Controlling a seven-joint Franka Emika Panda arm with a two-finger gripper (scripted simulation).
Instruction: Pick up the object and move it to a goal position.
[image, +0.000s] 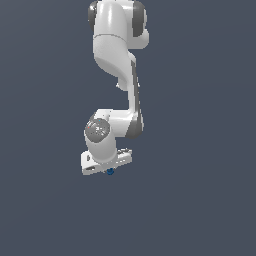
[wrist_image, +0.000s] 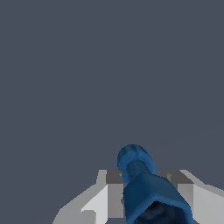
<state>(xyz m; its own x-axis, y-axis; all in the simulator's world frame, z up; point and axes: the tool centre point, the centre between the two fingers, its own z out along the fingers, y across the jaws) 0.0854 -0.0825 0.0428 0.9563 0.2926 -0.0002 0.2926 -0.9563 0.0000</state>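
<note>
- We read the gripper (wrist_image: 146, 199) as pinching the object (wrist_image: 144, 183): in the wrist view its grey fingers (wrist_image: 114, 192) flank the blue piece on both sides.
- Exterior view: the object (image: 110, 171) peeks out beneath the hand, seemingly lifted.
- Step judged: carrying.
- No goal marker is visible; next we keep the grip firm in transit.

1 white robot arm (image: 117, 80), 1 small blue object (image: 110, 171), 2 fingers (wrist_image: 105, 197) on the jaws
</note>
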